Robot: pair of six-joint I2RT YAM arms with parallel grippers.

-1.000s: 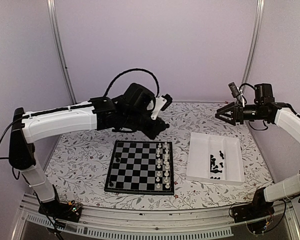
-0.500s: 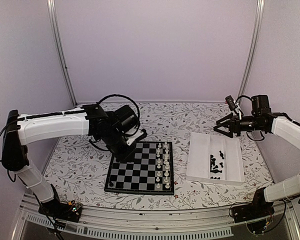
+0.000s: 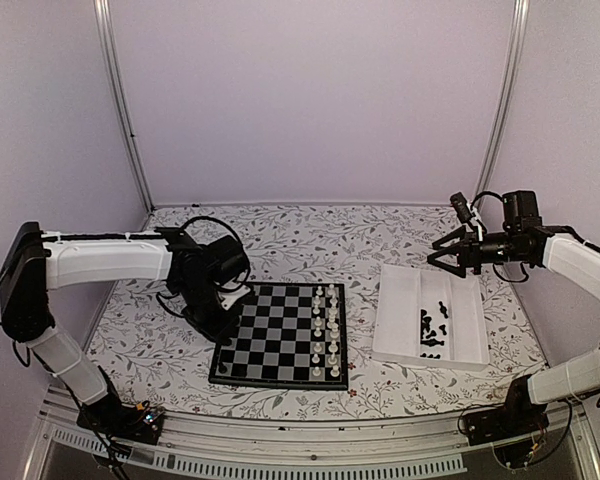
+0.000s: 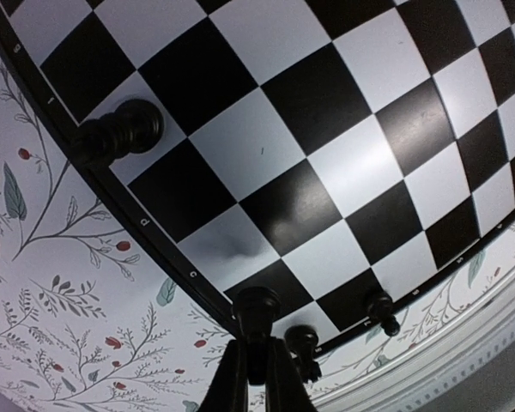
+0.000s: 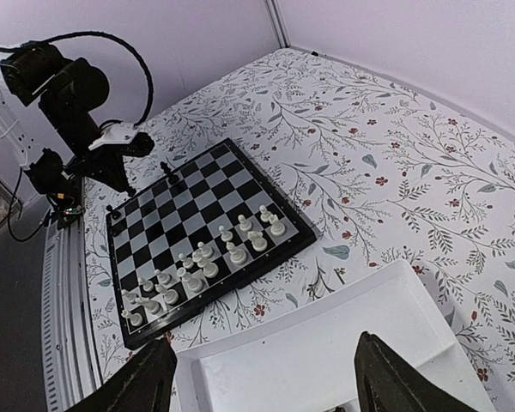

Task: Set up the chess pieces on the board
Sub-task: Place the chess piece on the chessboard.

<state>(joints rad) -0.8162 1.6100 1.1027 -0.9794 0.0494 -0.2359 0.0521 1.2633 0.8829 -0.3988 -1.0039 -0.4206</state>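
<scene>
Left gripper [image 4: 256,359] is clamped tight on a black piece [image 4: 256,311], long axis running straight out from the fingertips and aimed at the board [image 3: 280,340]'s left border, just beside black neighbours [image 4: 302,339] standing on that edge, so the set-down looks short and dead ahead. The left arm lies stretched low, wrist bent down at the board's left edge. The right gripper [image 3: 452,250] hangs fingers apart over the tray [image 3: 400,320] right of the board, where spare black pieces [image 3: 432,325] lie.
</scene>
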